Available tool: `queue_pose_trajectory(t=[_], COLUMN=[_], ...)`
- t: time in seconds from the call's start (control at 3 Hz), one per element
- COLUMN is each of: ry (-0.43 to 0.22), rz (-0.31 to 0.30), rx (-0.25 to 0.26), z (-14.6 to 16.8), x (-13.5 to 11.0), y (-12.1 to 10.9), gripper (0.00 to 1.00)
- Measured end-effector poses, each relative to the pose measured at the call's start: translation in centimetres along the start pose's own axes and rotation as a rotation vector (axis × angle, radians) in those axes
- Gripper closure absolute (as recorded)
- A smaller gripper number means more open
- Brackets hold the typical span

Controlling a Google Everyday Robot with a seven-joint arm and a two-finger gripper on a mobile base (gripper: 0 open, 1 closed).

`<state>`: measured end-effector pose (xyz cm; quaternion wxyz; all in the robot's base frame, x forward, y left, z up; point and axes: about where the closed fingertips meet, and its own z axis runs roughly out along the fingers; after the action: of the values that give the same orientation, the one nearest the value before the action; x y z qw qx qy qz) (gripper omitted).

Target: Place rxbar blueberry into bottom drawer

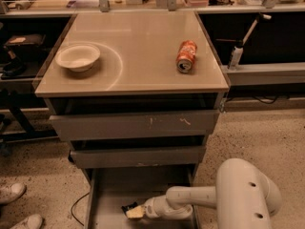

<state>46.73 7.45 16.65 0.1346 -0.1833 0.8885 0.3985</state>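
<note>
The bottom drawer (109,185) is pulled out at the foot of the grey cabinet, showing its plain grey floor. My gripper (135,212) reaches into it from the right, low over the floor near the front. It is shut on the rxbar blueberry (127,207), a small dark bar that sticks out to the left of the pale fingertips (137,213). The white arm (190,199) runs back to a big rounded joint (248,194) at the lower right.
The two upper drawers (136,125) are nearly shut. On the cabinet top (138,56) lie an orange soda can (186,56) on its side and a white bowl (77,57). A person's shoes (12,192) stand at the lower left. A cable (78,206) lies beside the drawer.
</note>
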Motion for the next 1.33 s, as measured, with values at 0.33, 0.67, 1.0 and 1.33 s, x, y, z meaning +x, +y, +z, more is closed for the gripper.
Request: queue_pose_trajectory(t=[0.33, 0.67, 1.0, 1.33], ry=[0.001, 0.001, 0.001, 0.001], rz=[0.000, 0.000, 0.000, 0.000], rx=[0.001, 0.001, 0.001, 0.001], z=[0.02, 0.02, 0.02, 0.03], x=[0.01, 0.01, 0.01, 0.01], y=[-0.04, -0.03, -0.03, -0.03], gripper=[0.81, 0.58, 0.35, 0.11])
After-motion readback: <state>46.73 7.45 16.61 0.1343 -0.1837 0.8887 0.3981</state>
